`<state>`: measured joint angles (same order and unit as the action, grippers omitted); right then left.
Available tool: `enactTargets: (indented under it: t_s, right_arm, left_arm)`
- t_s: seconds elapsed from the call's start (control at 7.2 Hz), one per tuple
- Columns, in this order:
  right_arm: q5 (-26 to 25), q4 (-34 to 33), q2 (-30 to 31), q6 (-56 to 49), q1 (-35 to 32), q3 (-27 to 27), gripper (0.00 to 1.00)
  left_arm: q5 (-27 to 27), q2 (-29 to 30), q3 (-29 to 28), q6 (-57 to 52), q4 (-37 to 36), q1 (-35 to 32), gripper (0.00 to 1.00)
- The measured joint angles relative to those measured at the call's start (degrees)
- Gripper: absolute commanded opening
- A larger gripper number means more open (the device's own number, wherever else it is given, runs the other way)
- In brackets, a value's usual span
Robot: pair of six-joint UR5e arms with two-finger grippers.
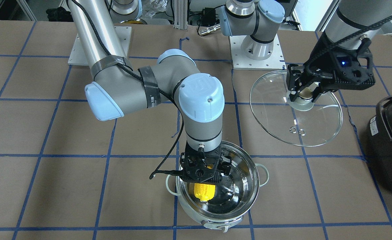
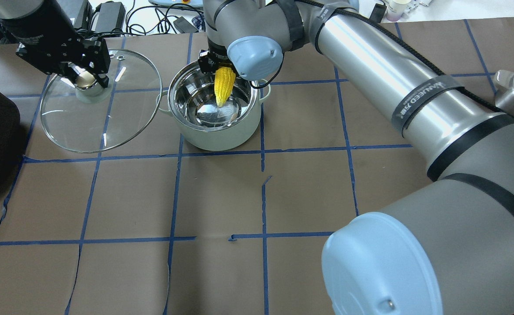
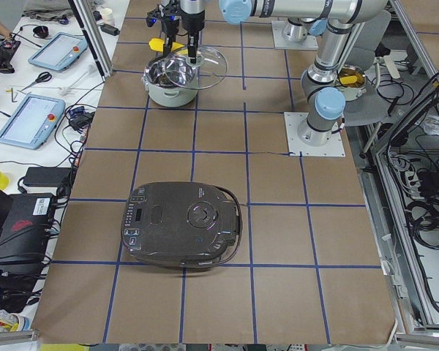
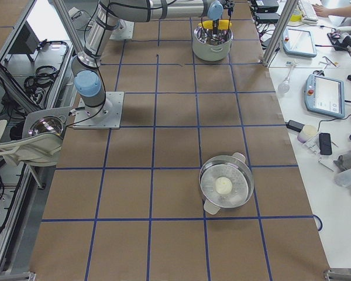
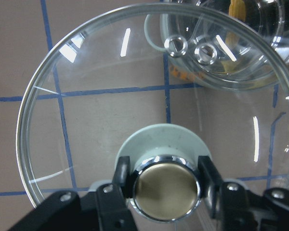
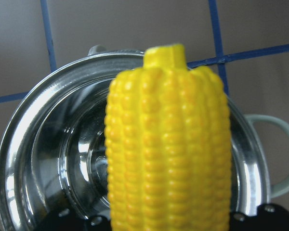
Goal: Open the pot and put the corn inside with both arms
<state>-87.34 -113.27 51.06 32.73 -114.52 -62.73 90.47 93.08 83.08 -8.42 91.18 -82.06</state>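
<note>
Hanging roughly level over the open pot [image 2: 213,131], corn [image 2: 224,85] sits clamped between right fingers [image 2: 205,61]; left fingers [image 5: 208,177] pinch lid knob [image 5: 166,192].

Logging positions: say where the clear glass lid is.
Overhead view, left side: the clear round glass lid is held by the left gripper, just left of the pale green steel pot.

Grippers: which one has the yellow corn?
The right gripper, over the open pot, is shut on the corn. The left gripper holds the lid by its knob instead, off to the side.
</note>
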Motion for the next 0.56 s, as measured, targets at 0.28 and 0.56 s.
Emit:
enactTargets:
  t_s: [0.28, 0.56]
  right_arm:
    - [1.63, -3.37, -2.53, -1.22, -0.99, -0.01, 0.90]
    - [2.16, -4.48, -3.59, -4.05, -1.11, -0.13, 1.00]
  left_arm:
    - [0.14, 1.10, 0.71, -4.35, -0.32, 4.93, 0.00]
    - [-0.20, 3.58, 2.96, -12.41, -4.01, 10.40, 0.00]
